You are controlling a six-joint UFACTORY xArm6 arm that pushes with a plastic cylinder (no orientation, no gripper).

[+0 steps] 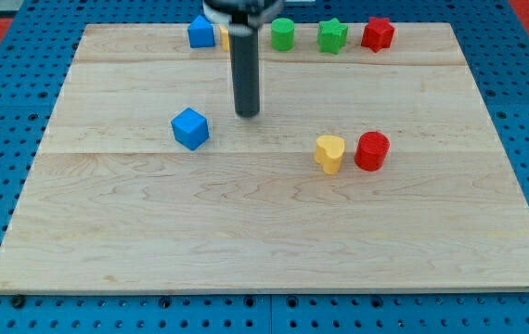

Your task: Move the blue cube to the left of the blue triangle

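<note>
The blue cube (190, 128) lies on the wooden board (264, 223), left of the middle. The blue triangle (201, 32) sits at the view's top edge of the board, above the cube. My tip (247, 113) is on the board to the right of the blue cube and slightly above it, with a gap between them. The rod rises from there toward the view's top and partly hides a yellow block (225, 37) just right of the blue triangle.
Along the view's top edge stand a green cylinder (283, 34), a green star (332, 36) and a red star (377, 34). A yellow heart (329, 153) and a red cylinder (372, 150) lie side by side right of the middle.
</note>
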